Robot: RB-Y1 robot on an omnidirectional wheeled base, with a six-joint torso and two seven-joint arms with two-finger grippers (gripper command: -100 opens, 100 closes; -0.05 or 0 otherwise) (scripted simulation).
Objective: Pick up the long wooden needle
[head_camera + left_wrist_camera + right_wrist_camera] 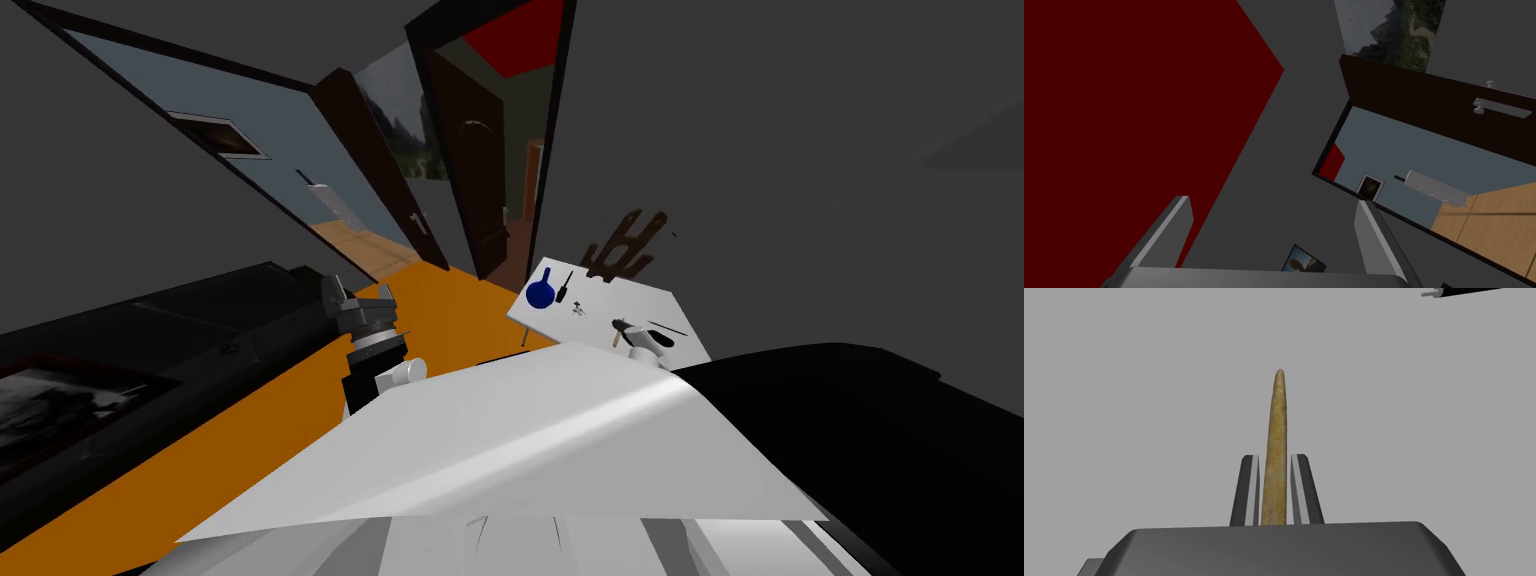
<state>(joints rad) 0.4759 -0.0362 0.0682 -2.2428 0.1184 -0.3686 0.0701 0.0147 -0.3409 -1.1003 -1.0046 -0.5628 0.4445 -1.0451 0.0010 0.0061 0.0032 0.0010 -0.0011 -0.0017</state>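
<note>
- My right gripper [1275, 457] is nearly closed around the needle [1276, 418]. Its two fingers [1250, 488] stand at the needle's sides, with a gap on each side, near its wider end.
- The needle is brown and thin. It points straight out past the fingers, over the pale table [610, 295].
- In the head view, the right arm reaches forward and down, with the hand low over the near edge of the table.
- I think the grab is still the step in hand.
- Next I should finish closing on the needle, then go straight up, slowly, and keep squeezing so the thin needle does not slip or tip.
- A black stick [1469, 290] lies well apart from the needle.
- My left gripper [1272, 200] is up at my left side, over the orange floor [450, 310]. Its fingers are wide apart and hold nothing.
</note>
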